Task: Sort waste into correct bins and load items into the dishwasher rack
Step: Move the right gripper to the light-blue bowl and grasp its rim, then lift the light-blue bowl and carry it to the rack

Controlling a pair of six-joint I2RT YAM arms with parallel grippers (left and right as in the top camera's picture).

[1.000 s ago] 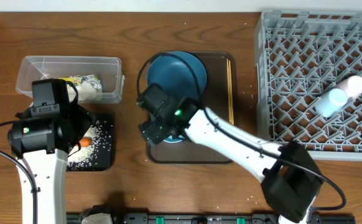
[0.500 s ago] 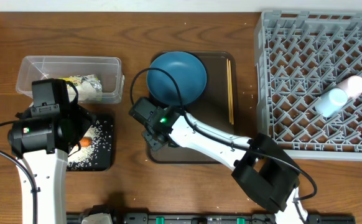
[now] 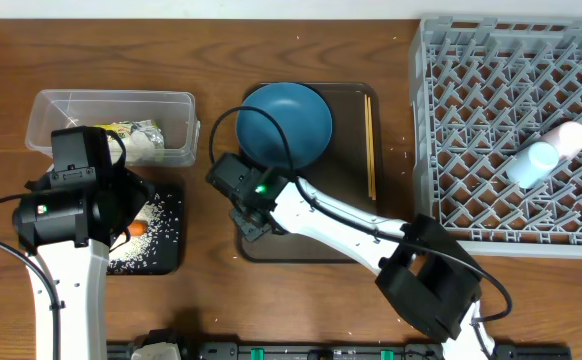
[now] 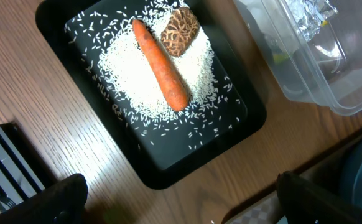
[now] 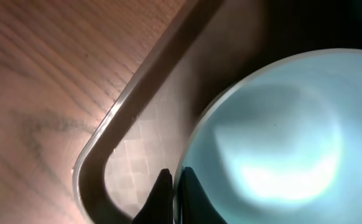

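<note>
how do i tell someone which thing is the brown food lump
Find the shallow black tray on the left of the wooden table, next to the clear tub. On its bed of white rice lies an orange carrot, and the brown lump sits close against it near one end. It is the only rounded, dark, crackle-patterned piece there.

Lab bench staged as kitchen: wooden table (image 3: 301, 30), grey dishwasher rack (image 3: 471, 100), two robot arms (image 3: 351, 225)
</note>
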